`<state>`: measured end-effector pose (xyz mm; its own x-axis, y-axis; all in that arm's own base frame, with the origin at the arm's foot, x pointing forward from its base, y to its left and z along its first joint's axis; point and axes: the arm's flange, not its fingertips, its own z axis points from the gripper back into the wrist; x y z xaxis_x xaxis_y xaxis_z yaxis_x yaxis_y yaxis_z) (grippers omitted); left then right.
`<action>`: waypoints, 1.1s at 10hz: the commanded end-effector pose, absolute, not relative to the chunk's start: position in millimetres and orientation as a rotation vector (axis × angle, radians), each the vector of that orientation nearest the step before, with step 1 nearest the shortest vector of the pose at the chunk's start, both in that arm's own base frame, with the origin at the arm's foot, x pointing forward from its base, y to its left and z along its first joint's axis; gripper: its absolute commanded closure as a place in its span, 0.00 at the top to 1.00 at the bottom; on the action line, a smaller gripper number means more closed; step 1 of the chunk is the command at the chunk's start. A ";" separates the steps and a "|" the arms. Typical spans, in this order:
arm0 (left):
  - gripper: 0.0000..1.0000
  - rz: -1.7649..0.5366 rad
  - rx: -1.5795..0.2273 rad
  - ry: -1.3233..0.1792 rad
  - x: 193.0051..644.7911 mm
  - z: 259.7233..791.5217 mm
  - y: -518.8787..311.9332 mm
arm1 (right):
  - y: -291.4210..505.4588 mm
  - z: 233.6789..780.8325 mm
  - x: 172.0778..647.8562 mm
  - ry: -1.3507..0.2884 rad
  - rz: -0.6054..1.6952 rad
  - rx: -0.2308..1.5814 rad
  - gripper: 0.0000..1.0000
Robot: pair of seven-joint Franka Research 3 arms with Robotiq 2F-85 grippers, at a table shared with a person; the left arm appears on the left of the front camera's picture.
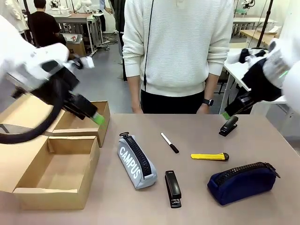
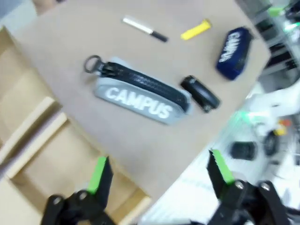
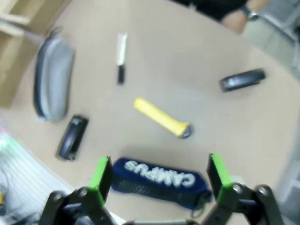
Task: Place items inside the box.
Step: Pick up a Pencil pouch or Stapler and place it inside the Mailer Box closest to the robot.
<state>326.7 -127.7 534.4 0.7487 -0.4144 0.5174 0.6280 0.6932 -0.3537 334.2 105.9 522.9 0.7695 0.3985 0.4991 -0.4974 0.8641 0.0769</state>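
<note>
Cardboard takes up the left end of the table [image 1: 262,140]: an open box [image 1: 51,197] stands at the near corner with nothing in it, and another open cardboard compartment sits just behind it. The left gripper [image 1: 96,117] hangs in the air over the right edge of that rear compartment. In the left wrist view its fingers [image 2: 101,171] are spread wide with nothing between them.

Just right of the box lies the grey pencil case [image 1: 137,161], zipper up and "CAMPUS" on its side. Beyond it, toward the middle, the black marker pen [image 1: 169,142] lies at a slant. A black stapler [image 1: 173,188] rests near the front edge, just beside the grey case. Further right is the yellow utility knife [image 1: 209,156], and in front of it the navy pencil case [image 1: 241,182], apart from the knife. A second stapler [image 1: 229,126] sits toward the far right, tilted.

Above that second stapler the right gripper [image 1: 227,114] is held clear of the table. Its fingers [image 3: 216,171] stand wide apart and empty.

A person [image 1: 178,47] in a white sweater stands at the far side.
</note>
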 end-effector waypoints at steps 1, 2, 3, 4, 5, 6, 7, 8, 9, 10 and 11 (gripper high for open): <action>1.00 -0.465 -0.808 -0.382 327.1 555.8 -46.1 | 16.0 573.5 311.6 -0.348 0.168 0.584 1.00; 1.00 -0.368 -0.833 -0.393 321.4 556.3 -4.2 | -40.2 593.4 294.2 -0.408 -0.043 0.738 1.00; 1.00 -0.344 -0.905 -0.363 314.4 556.7 40.8 | -95.9 609.9 266.5 -0.538 -0.176 0.880 1.00; 1.00 -0.288 -0.945 -0.350 306.2 556.7 88.4 | -137.7 618.8 236.3 -0.646 -0.264 0.960 1.00; 1.00 -0.263 -1.055 -0.357 289.7 546.9 136.2 | -177.4 617.6 210.8 -0.718 -0.322 1.007 1.00; 1.00 -0.168 -1.196 -0.483 269.0 538.5 174.7 | -205.0 609.3 195.1 -0.750 -0.349 1.038 1.00; 1.00 -0.085 -1.287 -0.625 252.2 533.4 180.8 | -222.3 595.3 186.5 -0.775 -0.429 1.038 1.00; 1.00 -0.099 -1.332 -0.723 240.2 531.4 170.2 | -232.5 578.2 185.9 -0.780 -0.519 1.028 1.00; 1.00 -0.030 -1.325 -0.761 239.3 527.1 150.6 | -233.4 614.3 166.3 -0.675 -0.329 0.976 1.00; 1.00 -0.060 -1.261 -0.609 236.8 535.9 202.3 | -233.4 614.3 166.3 -0.675 -0.329 0.976 1.00; 1.00 -0.060 -1.261 -0.609 236.8 535.9 202.3 | -233.4 614.3 166.3 -0.675 -0.329 0.976 1.00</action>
<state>232.8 194.3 530.3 0.8203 0.3533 0.4499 0.3622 0.2879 -0.8865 168.1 -234.4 605.0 0.7377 -0.5812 0.3435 0.0030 0.5116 0.8592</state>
